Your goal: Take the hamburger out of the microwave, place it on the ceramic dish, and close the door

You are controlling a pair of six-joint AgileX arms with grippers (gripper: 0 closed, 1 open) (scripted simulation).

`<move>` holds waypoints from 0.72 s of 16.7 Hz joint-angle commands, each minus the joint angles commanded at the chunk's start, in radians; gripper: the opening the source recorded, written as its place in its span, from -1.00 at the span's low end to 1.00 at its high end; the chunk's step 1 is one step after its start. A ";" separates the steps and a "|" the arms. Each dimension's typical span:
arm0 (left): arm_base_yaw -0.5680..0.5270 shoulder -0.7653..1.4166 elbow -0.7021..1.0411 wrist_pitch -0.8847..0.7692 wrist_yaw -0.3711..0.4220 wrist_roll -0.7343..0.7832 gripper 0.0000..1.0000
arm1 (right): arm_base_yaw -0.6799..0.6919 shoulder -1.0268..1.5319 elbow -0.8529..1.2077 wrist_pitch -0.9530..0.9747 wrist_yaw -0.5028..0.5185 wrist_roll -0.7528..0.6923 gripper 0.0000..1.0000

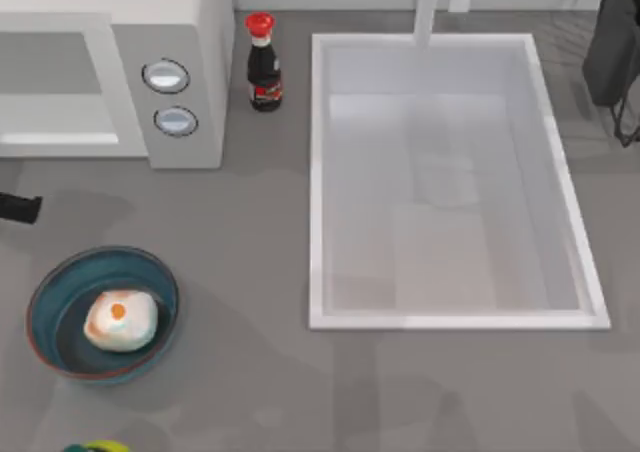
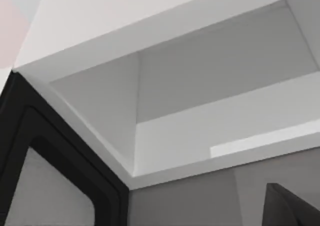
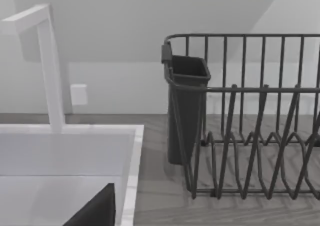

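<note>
With the hamburger (image 1: 120, 318) already sitting in the dish (image 1: 48, 294) at lower left, I'm eyeing the open microwave (image 1: 190, 32) cavity at upper left, worrying my left end effector (image 1: 18, 208), grip state unreadable, is glancing off the door (image 2: 60, 186) instead of shutting it.

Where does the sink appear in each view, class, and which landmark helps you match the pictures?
Top view: the sink takes up the right of centre, beside the bottle.
Right wrist view: the sink lies low in the picture, next to the dish rack.
Left wrist view: this camera faces the microwave cavity, away from the sink.
Shared landmark: the white faucet at the sink's back edge.
</note>
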 joint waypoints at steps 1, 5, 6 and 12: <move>0.086 0.067 0.066 -0.054 0.067 0.045 -1.00 | 0.000 0.000 0.000 0.000 0.000 0.000 1.00; 0.436 0.341 0.334 -0.278 0.341 0.225 -1.00 | 0.000 0.000 0.000 0.000 0.000 0.000 1.00; 0.521 0.408 0.400 -0.333 0.408 0.268 -1.00 | 0.000 0.000 0.000 0.000 0.000 0.000 1.00; 0.955 0.750 0.733 -0.613 0.749 0.479 -1.00 | 0.000 0.000 0.000 0.000 0.000 0.000 1.00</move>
